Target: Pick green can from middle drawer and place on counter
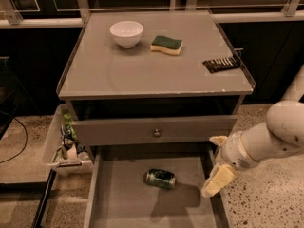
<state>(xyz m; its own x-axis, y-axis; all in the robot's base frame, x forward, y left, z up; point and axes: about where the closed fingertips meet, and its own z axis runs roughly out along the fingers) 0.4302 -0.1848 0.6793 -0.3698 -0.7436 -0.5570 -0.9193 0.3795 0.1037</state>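
camera view: gripper (209, 166) spread wide, empty, near green can (160, 178) in middle drawer (123, 204).

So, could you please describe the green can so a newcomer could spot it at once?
Find the broad flat grey counter; beneath it the wide shallow grey middle drawer stands open. On its floor, left of the robot's pale end effector, lies the small dented shiny green can on its side, the drawer's only object.
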